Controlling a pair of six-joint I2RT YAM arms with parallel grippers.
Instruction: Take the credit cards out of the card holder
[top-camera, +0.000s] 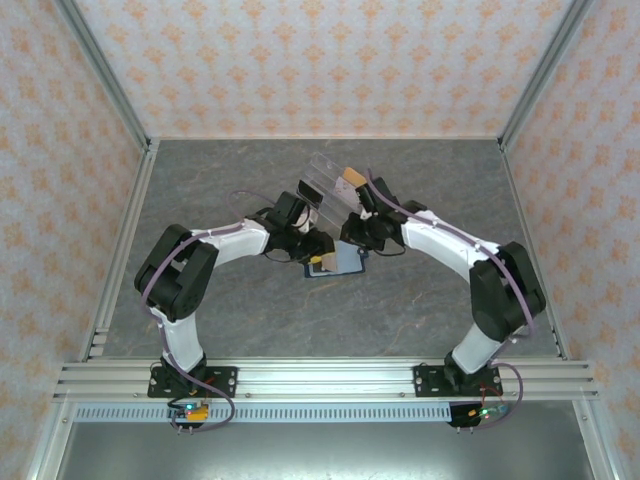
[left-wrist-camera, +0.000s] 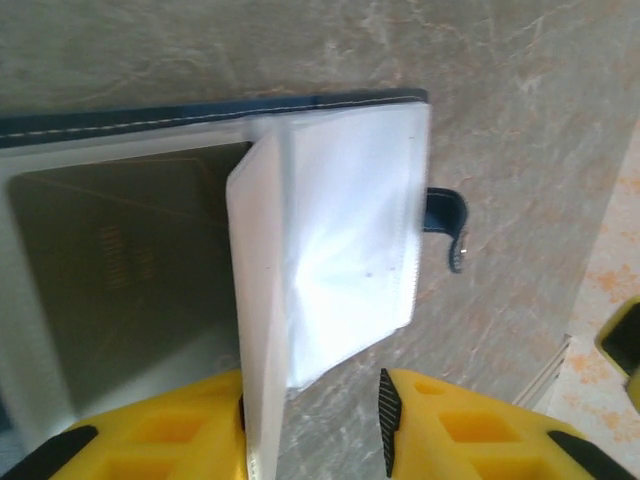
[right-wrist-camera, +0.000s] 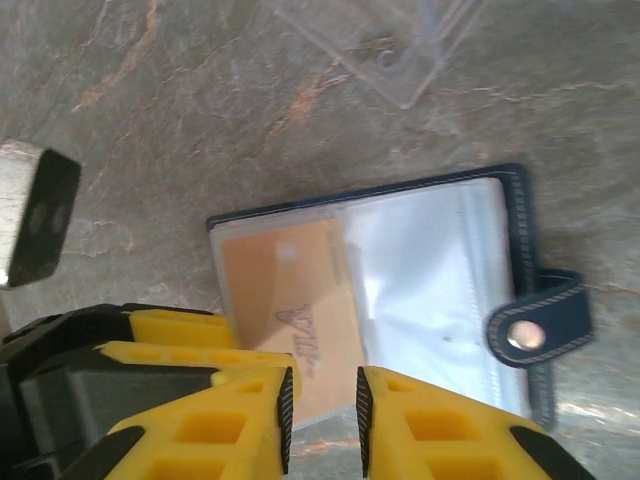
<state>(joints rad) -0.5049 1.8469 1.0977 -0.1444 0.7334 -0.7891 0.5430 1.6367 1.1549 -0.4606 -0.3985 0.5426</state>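
At table centre, on a grey marbled tabletop (top-camera: 400, 310):

1. Card holder (top-camera: 338, 264) (right-wrist-camera: 440, 260) (left-wrist-camera: 200, 115): small navy-blue book-style wallet with stitched edges, lying open and flat, with frosted clear plastic pockets inside. Its clasp tab (right-wrist-camera: 535, 325) (left-wrist-camera: 445, 215), navy with a metal snap, sticks out from one short end onto the table.
2. Orange-tan card (right-wrist-camera: 290, 300): thin rectangular plastic with embossed lettering, seated in the lifted sleeve leaf. It is still inside the holder.
3. Clear sleeve leaf (left-wrist-camera: 340, 250): one plastic pocket lifted off the stack and standing on edge.
4. Left gripper (left-wrist-camera: 315, 400) (top-camera: 305, 245): yellow fingers with black pads, jaws apart. The lifted leaf's edge runs just beside one pad, and bare table shows in the gap. No clamp is visible.
5. Right gripper (right-wrist-camera: 322, 405) (top-camera: 350, 235): yellow fingers parted by a narrow gap over the card's near corner. They are not touching the card.
6. Clear acrylic box (right-wrist-camera: 400, 50) (top-camera: 330, 185): transparent, beyond the holder and apart from it.
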